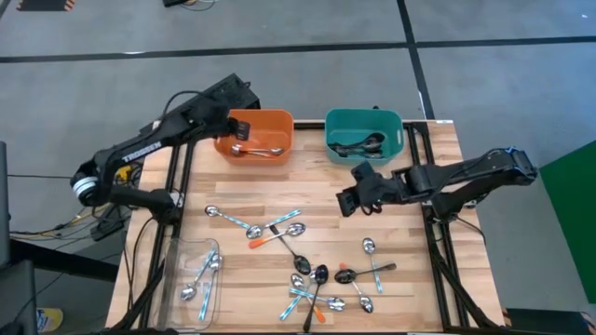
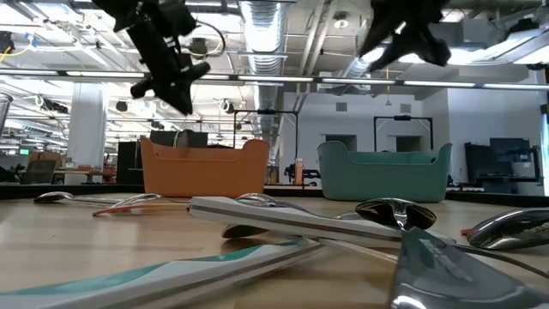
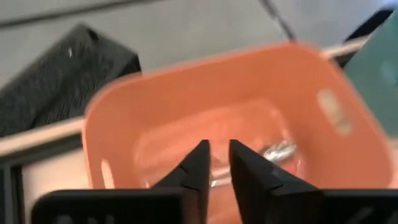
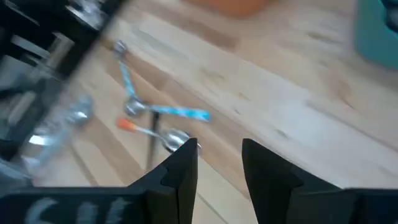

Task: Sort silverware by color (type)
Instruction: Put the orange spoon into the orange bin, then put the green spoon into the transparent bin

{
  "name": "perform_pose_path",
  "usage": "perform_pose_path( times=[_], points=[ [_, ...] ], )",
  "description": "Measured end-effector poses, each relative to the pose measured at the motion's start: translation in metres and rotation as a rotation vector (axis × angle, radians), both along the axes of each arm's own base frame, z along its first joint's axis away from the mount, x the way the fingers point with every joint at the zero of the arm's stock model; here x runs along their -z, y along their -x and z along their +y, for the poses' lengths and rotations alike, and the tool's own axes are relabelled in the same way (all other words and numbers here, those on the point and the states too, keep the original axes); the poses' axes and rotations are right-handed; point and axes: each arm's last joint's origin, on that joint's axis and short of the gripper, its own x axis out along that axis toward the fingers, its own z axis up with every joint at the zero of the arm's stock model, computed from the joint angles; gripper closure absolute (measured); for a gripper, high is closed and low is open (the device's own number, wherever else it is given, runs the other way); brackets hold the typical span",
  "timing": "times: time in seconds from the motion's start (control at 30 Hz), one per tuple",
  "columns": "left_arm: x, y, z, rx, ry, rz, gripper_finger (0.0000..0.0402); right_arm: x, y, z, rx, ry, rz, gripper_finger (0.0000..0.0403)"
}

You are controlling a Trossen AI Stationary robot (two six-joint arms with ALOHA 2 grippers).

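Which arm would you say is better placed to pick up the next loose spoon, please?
Probably the right: its open gripper hangs over the table near the loose spoons, while the left gripper is over the orange bin.

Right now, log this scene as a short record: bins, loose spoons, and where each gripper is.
orange bin: far side of table, spoons inside
teal bin: beside orange bin, dark spoons inside
clear tray: near left corner, blue-handled spoons inside
loose spoons: scattered mid-table, mixed colors
left gripper: over orange bin, fingers slightly apart, empty
right gripper: above table below teal bin, open, empty
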Motion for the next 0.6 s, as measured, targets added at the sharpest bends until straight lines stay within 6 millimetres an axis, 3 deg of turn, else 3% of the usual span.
perform_pose_path(
  times=[0.17,0.27,0.43,0.6],
  points=[
    [0.022,-0.008,0.003,0.079,0.152,0.057,0.0277,0.011,0.006,0.006,0.005,-0.056,0.118,0.0255],
    [0.026,-0.012,-0.002,0.189,0.239,0.025,0.0243,0.016,0.012,0.012,0.02,-0.1,0.185,0.0255],
    [0.007,-0.019,-0.027,0.335,0.21,-0.072,0.0229,0.03,0.022,0.028,0.058,-0.199,0.347,0.0255],
    [-0.017,-0.026,-0.071,0.43,0.129,-0.152,0.0228,0.053,0.025,0.057,0.151,-0.274,0.482,0.0255]
  ],
)
